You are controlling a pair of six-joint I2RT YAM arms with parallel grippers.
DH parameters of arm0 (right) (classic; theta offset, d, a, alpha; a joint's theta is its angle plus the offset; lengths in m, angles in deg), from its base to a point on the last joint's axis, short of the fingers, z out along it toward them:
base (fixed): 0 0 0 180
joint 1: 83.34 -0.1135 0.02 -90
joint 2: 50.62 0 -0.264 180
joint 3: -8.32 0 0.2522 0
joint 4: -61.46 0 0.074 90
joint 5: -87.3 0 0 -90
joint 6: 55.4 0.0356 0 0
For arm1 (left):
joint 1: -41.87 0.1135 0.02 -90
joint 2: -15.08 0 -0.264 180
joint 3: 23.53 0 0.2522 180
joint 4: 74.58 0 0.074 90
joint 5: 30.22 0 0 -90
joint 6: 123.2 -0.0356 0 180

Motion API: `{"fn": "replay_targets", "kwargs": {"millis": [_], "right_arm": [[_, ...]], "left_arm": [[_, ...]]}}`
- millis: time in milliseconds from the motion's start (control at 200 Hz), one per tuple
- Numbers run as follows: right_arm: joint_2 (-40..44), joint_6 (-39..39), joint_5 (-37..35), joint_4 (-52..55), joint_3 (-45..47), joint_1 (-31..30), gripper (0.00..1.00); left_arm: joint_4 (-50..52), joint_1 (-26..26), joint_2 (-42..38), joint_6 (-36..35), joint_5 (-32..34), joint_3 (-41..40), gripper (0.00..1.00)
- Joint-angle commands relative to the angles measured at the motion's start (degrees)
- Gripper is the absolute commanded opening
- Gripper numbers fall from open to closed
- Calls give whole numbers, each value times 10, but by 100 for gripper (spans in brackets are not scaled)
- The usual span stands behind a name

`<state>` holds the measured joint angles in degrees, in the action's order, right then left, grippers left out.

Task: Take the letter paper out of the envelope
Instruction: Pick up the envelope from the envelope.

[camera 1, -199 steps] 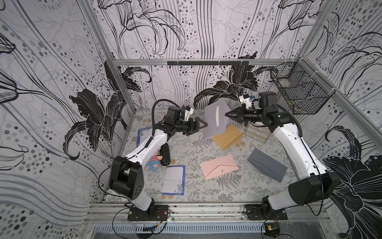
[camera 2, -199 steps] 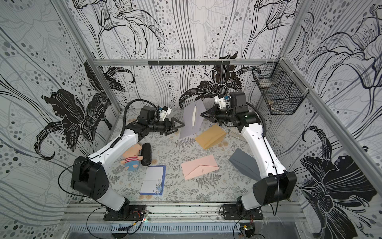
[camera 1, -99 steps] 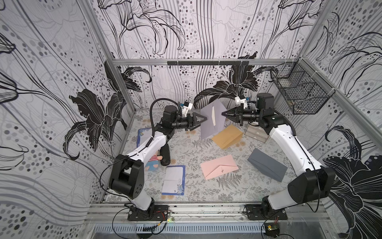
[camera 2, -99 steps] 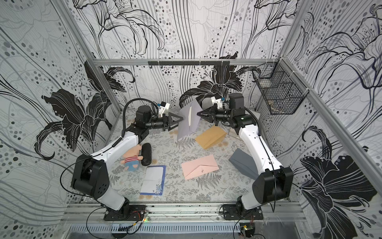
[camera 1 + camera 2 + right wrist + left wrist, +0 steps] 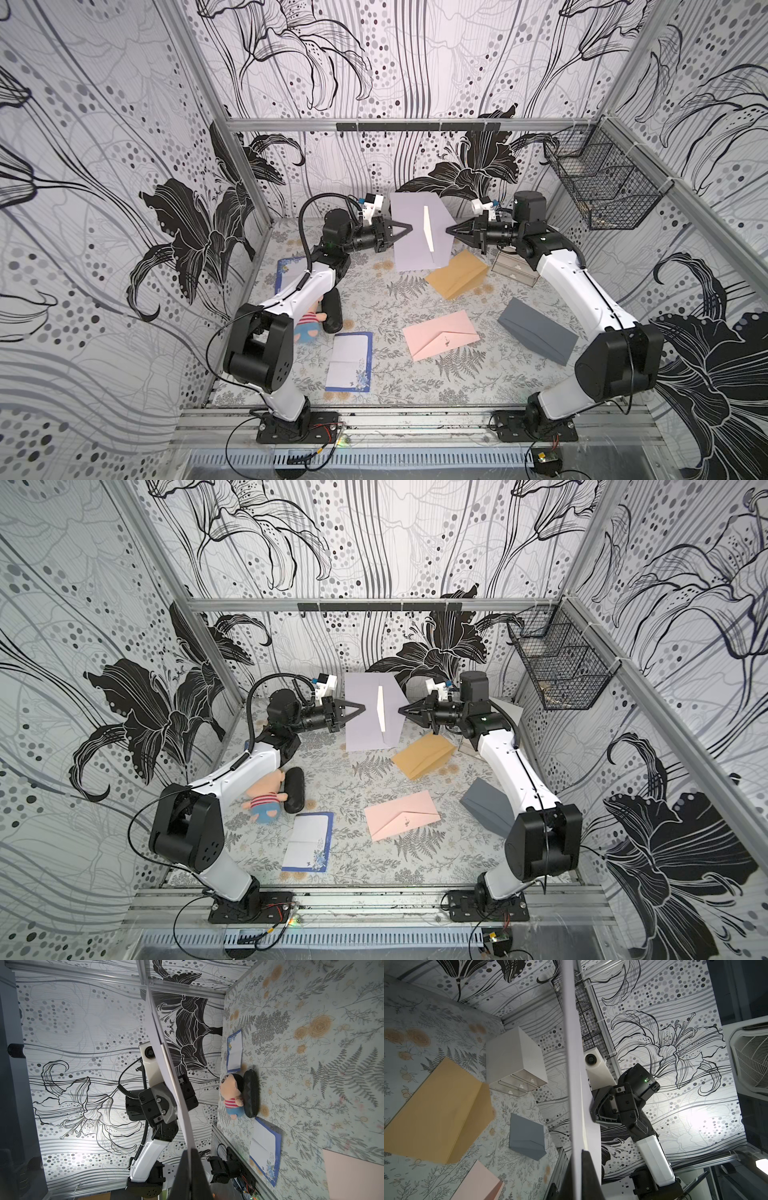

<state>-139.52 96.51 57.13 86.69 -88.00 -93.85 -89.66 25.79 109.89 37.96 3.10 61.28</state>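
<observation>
- The purple envelope [image 5: 409, 249] is up in the air at the back of the table. It stands on its edge between the two arms.
- The letter paper is not out yet. A thin white strip [image 5: 427, 228] runs down the middle of the envelope. It may be the paper's edge, but I cannot tell for sure.
- The right fingers [image 5: 449, 229] are pinched tight on the right side of the envelope. I think they hold it so it cannot slip away.
- The left fingers [image 5: 409, 227] are pinched tight on the left side. I cannot tell if they have caught the paper or only the envelope.
- The arms face each other, so one can pull while the other holds on. That looks like the plan.
- Up high, the envelope has room to open and nothing rubs on it.
- Flat on the table [image 5: 382, 303] lie a brown envelope [image 5: 457, 274], a pink envelope [image 5: 442, 338] and a grey envelope [image 5: 536, 330].
- A small drawer box [image 5: 513, 270] sits by the right arm.
- A doll [image 5: 266, 802] and a black case [image 5: 293, 789] touch each other by the left arm.
- A note sheet [image 5: 349, 361] with a blue edge lies in front of them.
- The table has a cloth with ferns and yellow flowers on it.
- The walls [image 5: 124, 166] have big black and white flowers. A wire basket [image 5: 602, 191] hangs on the right one.
</observation>
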Motion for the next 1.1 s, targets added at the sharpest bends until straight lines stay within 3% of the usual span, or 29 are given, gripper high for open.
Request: {"fn": "replay_targets", "kwargs": {"millis": [0, 55, 140, 320, 491, 731, 1096], "right_arm": [[-5, -15, -4, 12, 1, 9, 7], [-4, -30, -18, 23, 4, 8, 20], [3, -25, -32, 6, 26, 8, 32], [17, -30, -59, -13, 76, 5, 42], [33, -3, -68, -73, 117, 4, 46], [58, 94, -63, -207, 184, -5, 50], [77, 113, -64, -237, 208, -26, 51]], "left_arm": [[-48, 0, 3, 21, 1, 3, 0], [-51, -1, 3, 32, 12, 7, 0], [-52, -11, 8, 44, 29, 15, 0], [-122, -33, 33, 109, 65, 21, 0], [-130, -43, 48, 125, 82, 34, 0], [-93, -43, 52, 106, 100, 41, 0], [-119, -46, 69, 131, 107, 52, 0]]}}
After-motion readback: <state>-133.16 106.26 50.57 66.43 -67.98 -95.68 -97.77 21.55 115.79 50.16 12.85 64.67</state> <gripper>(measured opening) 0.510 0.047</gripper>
